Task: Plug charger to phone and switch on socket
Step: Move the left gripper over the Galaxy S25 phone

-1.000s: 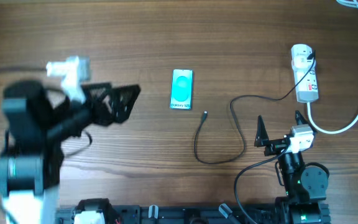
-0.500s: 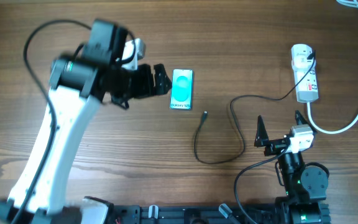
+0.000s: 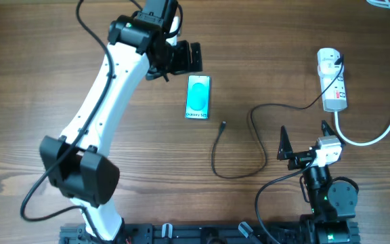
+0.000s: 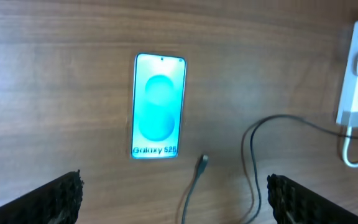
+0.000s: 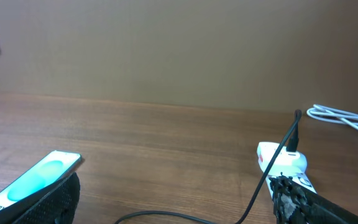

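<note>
Two finger pairs, both spread wide, empty. We note left fingers [image 4: 58, 196] hanging near phone [image 3: 198, 97], not touching; phone flat mid-bench [image 3: 32, 41], screen up. Right fingers [image 5: 294, 199] well apart from it, off to the right. Loose charger [image 3: 259, 146] tip lies just beside phone's label end; other end at socket [image 3: 332, 80].

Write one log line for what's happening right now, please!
left gripper: open near phone | right gripper: open, empty | charger tip: beside phone, unplugged | socket: charger's other end plugged in
</note>
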